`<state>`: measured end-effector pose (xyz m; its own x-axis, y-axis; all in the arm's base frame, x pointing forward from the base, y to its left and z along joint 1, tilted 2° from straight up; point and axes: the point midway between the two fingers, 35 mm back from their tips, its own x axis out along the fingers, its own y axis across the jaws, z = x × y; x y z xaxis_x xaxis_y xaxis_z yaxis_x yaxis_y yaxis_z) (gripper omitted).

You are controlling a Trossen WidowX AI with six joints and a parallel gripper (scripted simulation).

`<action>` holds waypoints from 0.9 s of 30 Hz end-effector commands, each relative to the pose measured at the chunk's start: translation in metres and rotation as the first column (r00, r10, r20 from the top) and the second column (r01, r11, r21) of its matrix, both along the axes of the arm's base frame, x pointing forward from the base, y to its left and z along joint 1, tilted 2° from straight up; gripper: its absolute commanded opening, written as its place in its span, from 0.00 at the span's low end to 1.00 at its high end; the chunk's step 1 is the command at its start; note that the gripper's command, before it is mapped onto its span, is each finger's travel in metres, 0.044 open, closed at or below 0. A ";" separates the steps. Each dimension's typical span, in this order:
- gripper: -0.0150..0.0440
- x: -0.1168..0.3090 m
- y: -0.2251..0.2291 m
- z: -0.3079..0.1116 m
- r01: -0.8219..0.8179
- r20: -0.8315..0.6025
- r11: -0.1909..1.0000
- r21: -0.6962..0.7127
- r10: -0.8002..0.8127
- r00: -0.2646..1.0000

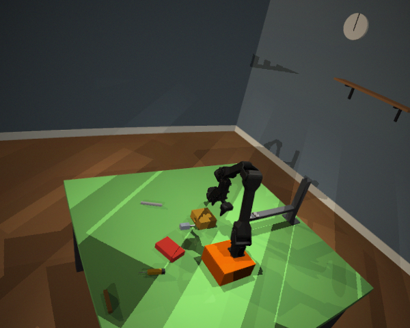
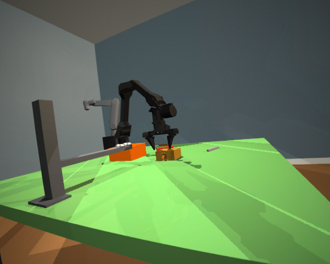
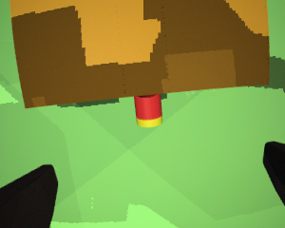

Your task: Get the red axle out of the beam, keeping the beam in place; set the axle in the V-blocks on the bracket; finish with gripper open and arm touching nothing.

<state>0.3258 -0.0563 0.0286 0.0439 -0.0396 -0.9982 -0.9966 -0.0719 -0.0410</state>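
Gripper [image 1: 216, 206] [image 2: 161, 146] [image 3: 163, 166] fully open, nothing held, above the green tabletop [image 1: 120, 219] [image 2: 165, 213] [image 3: 119, 176]. Red axle [image 2: 164, 156] [image 3: 148, 108] is in the orange-yellow beam [image 1: 203, 219] [image 2: 170, 154] [image 3: 119, 76], yellow-tipped end poking out. V-blocks [image 1: 255, 214] [image 2: 123, 144] on the bracket [image 1: 301, 199] [image 2: 48, 150] hold no axle. Room: blue-grey walls [image 1: 109, 63] [image 2: 216, 71], wood floor [image 1: 32, 169] [image 2: 45, 241], white baseboard [image 1: 127, 131] [image 2: 313, 160]; round clock [image 1: 355, 26] and wooden shelf [image 1: 374, 96] on one wall.
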 end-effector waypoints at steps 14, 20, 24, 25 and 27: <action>1.00 0.000 -0.001 -0.029 -0.004 -0.006 1.000 0.003 0.004 1.000; 1.00 0.000 -0.001 -0.039 -0.004 -0.006 1.000 0.003 0.004 1.000; 1.00 0.000 -0.001 -0.045 -0.004 -0.006 1.000 0.003 0.004 1.000; 1.00 -0.001 -0.001 -0.046 -0.004 -0.006 1.000 0.003 0.004 1.000; 1.00 -0.001 -0.001 -0.046 -0.004 -0.006 1.000 0.003 0.004 1.000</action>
<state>0.3276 -0.0579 -0.0135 0.0432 -0.0397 -0.9983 -0.9965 -0.0729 -0.0402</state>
